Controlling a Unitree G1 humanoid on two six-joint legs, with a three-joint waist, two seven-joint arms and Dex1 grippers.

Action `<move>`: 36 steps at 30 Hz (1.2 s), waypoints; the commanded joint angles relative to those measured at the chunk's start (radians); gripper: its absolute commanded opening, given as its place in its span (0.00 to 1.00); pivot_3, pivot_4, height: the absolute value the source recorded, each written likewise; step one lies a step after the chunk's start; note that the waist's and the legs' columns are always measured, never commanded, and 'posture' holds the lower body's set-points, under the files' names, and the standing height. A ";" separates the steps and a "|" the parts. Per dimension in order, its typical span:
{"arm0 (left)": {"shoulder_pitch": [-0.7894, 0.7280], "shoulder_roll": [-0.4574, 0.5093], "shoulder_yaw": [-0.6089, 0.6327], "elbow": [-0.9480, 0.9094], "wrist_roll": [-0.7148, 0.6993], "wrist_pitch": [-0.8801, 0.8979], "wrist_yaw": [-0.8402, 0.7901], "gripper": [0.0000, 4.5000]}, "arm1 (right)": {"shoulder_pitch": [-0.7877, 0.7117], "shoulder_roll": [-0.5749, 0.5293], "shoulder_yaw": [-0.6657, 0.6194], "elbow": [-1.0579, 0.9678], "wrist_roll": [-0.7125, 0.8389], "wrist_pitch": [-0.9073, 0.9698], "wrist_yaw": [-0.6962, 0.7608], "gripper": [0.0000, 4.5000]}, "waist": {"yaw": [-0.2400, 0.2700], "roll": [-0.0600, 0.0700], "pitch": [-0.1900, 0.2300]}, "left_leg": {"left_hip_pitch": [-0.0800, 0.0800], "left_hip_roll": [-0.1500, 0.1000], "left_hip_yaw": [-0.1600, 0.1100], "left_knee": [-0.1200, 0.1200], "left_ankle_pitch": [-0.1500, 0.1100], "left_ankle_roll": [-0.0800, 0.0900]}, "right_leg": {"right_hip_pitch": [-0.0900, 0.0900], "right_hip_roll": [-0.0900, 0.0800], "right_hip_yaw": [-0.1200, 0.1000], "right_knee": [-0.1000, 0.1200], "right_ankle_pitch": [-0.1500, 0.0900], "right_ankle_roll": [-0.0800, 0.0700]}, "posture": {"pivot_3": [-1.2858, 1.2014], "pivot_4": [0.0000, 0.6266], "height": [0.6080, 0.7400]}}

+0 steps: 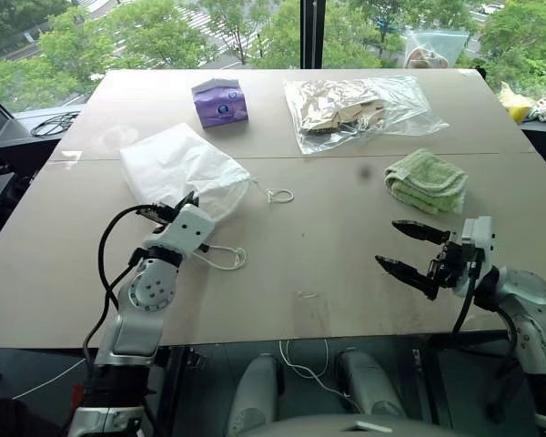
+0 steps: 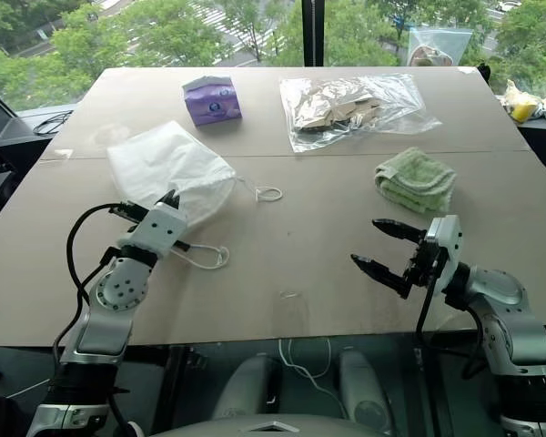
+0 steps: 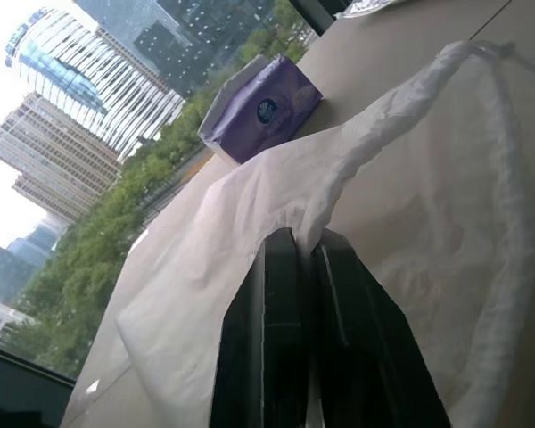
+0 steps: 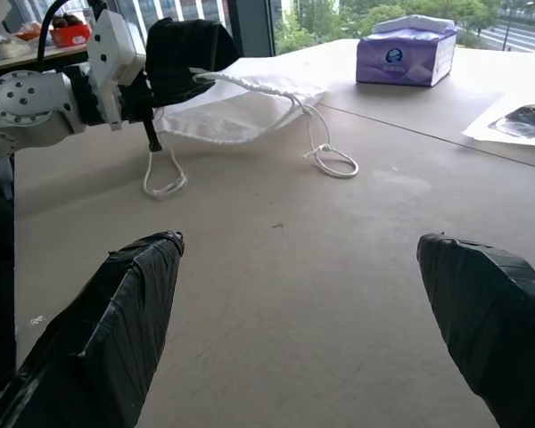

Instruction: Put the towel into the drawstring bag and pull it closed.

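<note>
- At table's left: bag (image 1: 177,168), long axis running back-left, mouth hem pinched in the closed left gripper (image 1: 175,211).
- Right side: towel (image 1: 427,180) lies just beyond the right gripper (image 1: 408,248), jaws wide, empty; this arm is nearer.

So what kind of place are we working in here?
Probably an upper-floor office or lab: a large table against big windows, treetops and a street below, and high-rise buildings beyond.
</note>
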 commanded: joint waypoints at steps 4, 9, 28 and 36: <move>-0.073 0.002 0.033 -0.012 -0.026 0.001 0.012 0.02 | -0.171 0.005 -0.026 0.122 -0.315 0.026 -0.437 1.00 | -0.003 0.000 0.000 | 0.000 0.000 0.001 0.002 0.000 0.000 | 0.000 0.000 0.000 0.000 0.000 0.000 | 0.52 0.24 1.00; -0.180 0.017 0.033 -0.018 -0.030 0.043 -0.008 0.02 | -0.372 -0.014 -0.051 0.274 -0.421 0.159 -0.632 1.00 | 0.001 0.000 0.000 | 0.000 -0.001 0.000 0.003 0.000 0.000 | 0.000 0.000 0.000 0.002 0.000 0.000 | 0.52 0.24 1.00; -0.245 0.016 0.000 -0.027 -0.005 0.079 -0.025 0.02 | -0.691 0.167 -0.174 0.741 -0.328 0.529 -0.908 1.00 | -0.004 -0.002 -0.001 | -0.002 -0.002 -0.002 -0.002 0.000 0.000 | 0.000 -0.001 0.000 0.000 0.005 0.000 | 0.52 0.24 1.00; -0.249 0.016 -0.017 -0.002 0.000 0.077 -0.032 0.02 | -0.617 0.210 -0.166 0.602 -0.259 0.721 -0.863 1.00 | -0.011 -0.005 -0.004 | 0.000 -0.001 -0.004 -0.001 0.000 0.000 | 0.000 0.001 -0.002 0.001 0.004 0.002 | 0.52 0.24 1.00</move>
